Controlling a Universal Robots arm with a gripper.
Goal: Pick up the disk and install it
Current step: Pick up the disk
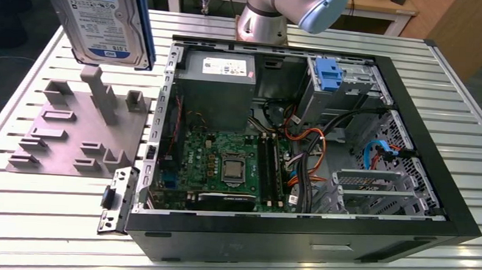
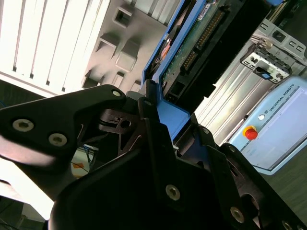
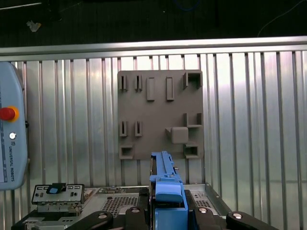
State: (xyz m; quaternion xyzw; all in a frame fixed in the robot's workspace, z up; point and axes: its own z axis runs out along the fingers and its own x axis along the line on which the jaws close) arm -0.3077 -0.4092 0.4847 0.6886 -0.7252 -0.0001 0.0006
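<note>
The disk (image 1: 104,22), silver with a white-and-blue label and blue side rails, hangs upright in the air at the exterior view's upper left, above the grey holder plate (image 1: 70,133). In the first wrist view my gripper (image 3: 168,213) is shut on the disk's blue rail (image 3: 165,184), one black finger on each side. In the second wrist view the gripper (image 2: 175,132) clamps the same blue edge, and the disk's (image 2: 192,43) circuit-board underside shows beyond it. The holder plate (image 3: 158,115) lies straight below the disk.
The open computer case (image 1: 434,180) lies on the slatted metal table (image 1: 51,200), to the exterior view's right of the plate. A drive cage with a blue latch (image 1: 329,75) sits in its far corner. The arm's base (image 1: 267,20) stands behind the case. A pendant (image 3: 9,139) lies nearby.
</note>
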